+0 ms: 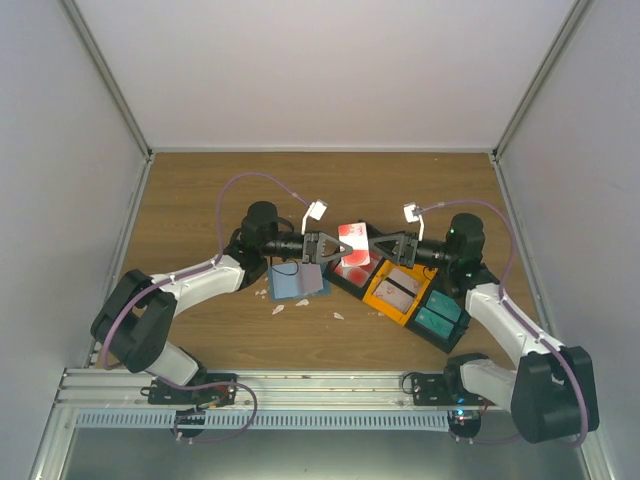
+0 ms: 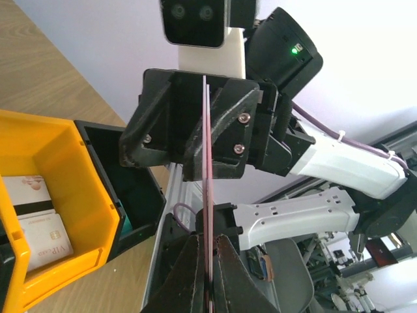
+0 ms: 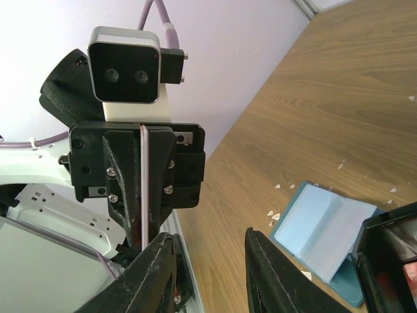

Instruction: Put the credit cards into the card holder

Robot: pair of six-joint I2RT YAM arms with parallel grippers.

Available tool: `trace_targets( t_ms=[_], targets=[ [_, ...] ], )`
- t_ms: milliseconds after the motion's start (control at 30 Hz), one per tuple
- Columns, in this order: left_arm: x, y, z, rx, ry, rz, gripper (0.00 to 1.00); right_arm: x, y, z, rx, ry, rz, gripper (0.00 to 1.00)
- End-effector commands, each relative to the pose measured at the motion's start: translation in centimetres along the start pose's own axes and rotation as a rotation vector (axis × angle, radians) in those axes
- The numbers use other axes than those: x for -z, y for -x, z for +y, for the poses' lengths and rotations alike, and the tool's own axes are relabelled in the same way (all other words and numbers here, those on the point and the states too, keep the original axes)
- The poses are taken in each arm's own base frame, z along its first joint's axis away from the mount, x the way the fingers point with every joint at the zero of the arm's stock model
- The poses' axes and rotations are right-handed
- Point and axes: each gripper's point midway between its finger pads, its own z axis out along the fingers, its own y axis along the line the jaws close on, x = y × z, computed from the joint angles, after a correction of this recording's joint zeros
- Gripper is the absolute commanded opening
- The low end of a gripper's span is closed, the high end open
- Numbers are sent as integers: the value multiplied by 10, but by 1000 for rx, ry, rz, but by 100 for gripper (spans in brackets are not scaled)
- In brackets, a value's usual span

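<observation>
One credit card [image 1: 354, 238] is held clear of the wooden surface [image 1: 200, 190], pinched in the left end effector [image 1: 343, 247], whose jaws are pressed together on it. In both wrist views the card is seen edge-on as a thin line. The right end effector [image 1: 376, 246] is set tip to tip with the left one and is spread. In its own wrist view its fingers [image 3: 156, 274] are parted: the card's free end is seen close beside one of them and a wide gap is left to the other. Whether that finger touches the card cannot be told. The card holder [image 1: 298, 282] is laid open and flat on the surface, just left of the held card, its pale blue inside turned up. A row of bins is set just right of it: a black bin [image 2: 124, 182], an orange bin [image 2: 71, 163] and another black bin [image 1: 440, 322]. In the orange bin other cards [image 2: 36, 222] are seen lying. Small white scraps [image 1: 278, 309] are scattered on the surface near the card holder.
</observation>
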Motion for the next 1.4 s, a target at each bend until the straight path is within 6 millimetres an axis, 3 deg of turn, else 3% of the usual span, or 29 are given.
trace_targets(
  t_ms=[0,333,500,633,933,1100,1367],
  targets=[
    [1,13,-26,-96,-76,-7,0,-3,2,6,33,23,22,31],
    [3,20,-15,-94,6,-55,0,3,17,9,84,-57,-59,45],
    [3,21,-13,-93,17,-58,0,1,13,20,105,11,-39,50],
    [3,22,-14,-93,16,-61,0,-3,9,23,110,32,-19,50],
    [6,23,-10,-86,46,-83,0,-1,16,5,90,-78,-76,44],
    [6,23,-13,-94,33,-73,0,-5,10,17,101,-2,-27,48],
    [5,22,-10,-83,33,-69,0,-6,12,11,99,-37,-45,49]
  ],
)
